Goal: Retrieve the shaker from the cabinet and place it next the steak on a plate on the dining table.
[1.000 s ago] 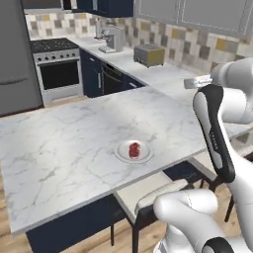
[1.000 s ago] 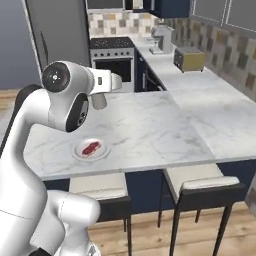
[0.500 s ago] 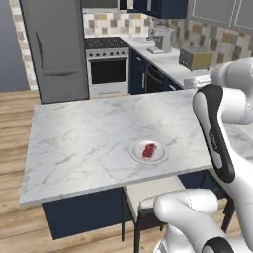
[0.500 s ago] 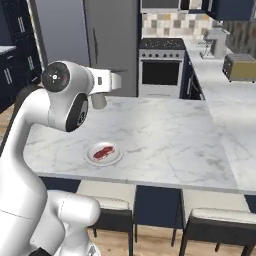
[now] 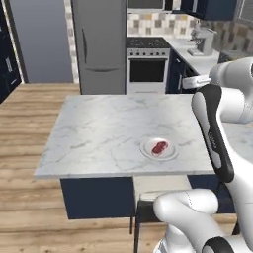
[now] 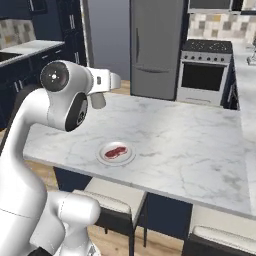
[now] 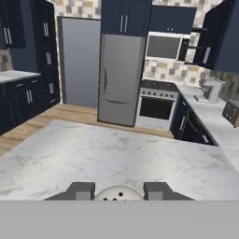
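The base has swung round, so the fridge (image 5: 102,44) now faces the marble tabletop (image 5: 104,133). The fingers (image 7: 80,190) stay clamped on the shaker (image 7: 117,193), short of the plate (image 6: 115,153) with steak (image 6: 115,151).

A white marble dining table (image 5: 108,133) is occupying the centre of the frame. A white plate (image 5: 158,148) is sitting on it toward 4 o'clock from the table's middle, near the front edge, and a red steak (image 5: 159,147) is lying on the plate. The robot's white arm (image 5: 217,123) is rising at 3 o'clock, overlapping the table's right edge. A grey refrigerator (image 5: 101,47) is standing at 12 o'clock, with a steel oven (image 5: 147,71) just beside it at 1 o'clock. A stool seat (image 5: 148,190) is showing at 6 o'clock below the table.
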